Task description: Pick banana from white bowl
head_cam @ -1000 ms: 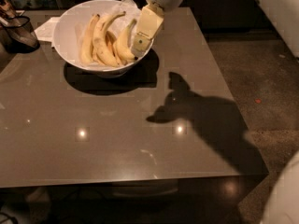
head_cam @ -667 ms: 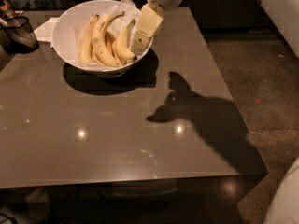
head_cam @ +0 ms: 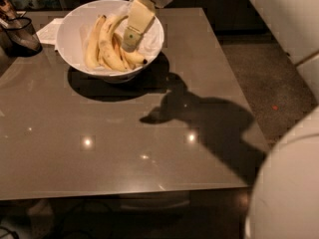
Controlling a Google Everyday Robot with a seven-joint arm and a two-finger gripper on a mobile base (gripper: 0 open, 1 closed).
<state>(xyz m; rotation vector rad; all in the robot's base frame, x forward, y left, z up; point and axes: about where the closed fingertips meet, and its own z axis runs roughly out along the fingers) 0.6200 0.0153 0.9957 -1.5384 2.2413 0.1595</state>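
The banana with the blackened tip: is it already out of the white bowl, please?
No, the banana lies inside the white bowl beside longer bananas, with the gripper above the bowl, over it.

pincer (head_cam: 129, 42) over banana (head_cam: 134, 59), in white bowl (head_cam: 67, 28)

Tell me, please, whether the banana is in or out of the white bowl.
In: the banana lies inside the white bowl beside longer bananas, with the end effector hanging above the bowl, over it.
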